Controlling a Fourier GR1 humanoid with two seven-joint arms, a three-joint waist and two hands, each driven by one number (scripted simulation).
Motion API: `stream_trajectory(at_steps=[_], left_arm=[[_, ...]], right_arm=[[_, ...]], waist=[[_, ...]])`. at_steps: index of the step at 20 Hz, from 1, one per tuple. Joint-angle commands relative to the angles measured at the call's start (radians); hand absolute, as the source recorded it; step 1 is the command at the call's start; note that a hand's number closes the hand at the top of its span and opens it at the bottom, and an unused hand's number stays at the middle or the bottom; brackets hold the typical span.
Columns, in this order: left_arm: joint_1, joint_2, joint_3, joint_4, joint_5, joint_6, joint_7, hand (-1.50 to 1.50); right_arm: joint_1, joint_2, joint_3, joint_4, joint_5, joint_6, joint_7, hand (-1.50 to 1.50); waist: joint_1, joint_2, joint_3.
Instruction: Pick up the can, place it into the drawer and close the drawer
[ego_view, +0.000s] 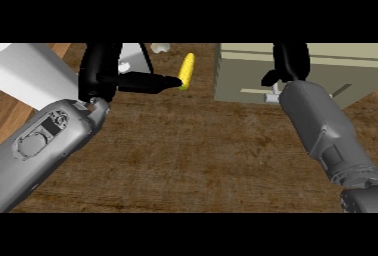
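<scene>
Pale beige drawer (240, 75), boxy, at view's upper right

Looking down on the surface (192, 150), we find a long slim item (186, 71) lying at the far middle. Its near end appears to touch an outstretched finger (151, 82) of the left hand (100, 70), which sits to its left. A large block (29, 72) lies further left, at the surface's edge. A small piece (161, 47) sits just behind the item. Right of the item stands the drawer unit (332, 60), with the right hand (289, 60) over its left part.
</scene>
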Motion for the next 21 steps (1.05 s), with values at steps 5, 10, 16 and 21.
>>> stream_trajectory(at_steps=[5, 10, 16, 21], left_arm=[[0.054, 0.014, 0.022, -0.033, 0.002, -0.012, -0.015, -1.50], [0.099, 0.037, 0.045, -0.046, -0.001, -0.020, -0.041, -1.50], [0.088, 0.015, 0.035, -0.037, -0.026, 0.009, -0.011, -1.50], [0.169, 0.023, 0.072, -0.060, -0.025, -0.018, -0.048, -1.50]], right_arm=[[-0.117, 0.083, -0.163, -0.048, -0.211, 0.061, -0.139, -1.50], [-0.084, 0.084, -0.265, -0.065, -0.336, 0.111, -0.280, -1.50], [-0.143, 0.123, -0.396, -0.076, -0.500, 0.251, -0.311, -1.50], [-0.138, 0.126, -0.416, -0.066, -0.533, 0.245, -0.350, -1.50]], waist=[[0.023, 0.003, 0.002], [0.006, 0.000, 0.002], [-0.031, -0.011, 0.002], [-0.032, -0.010, -0.001]])
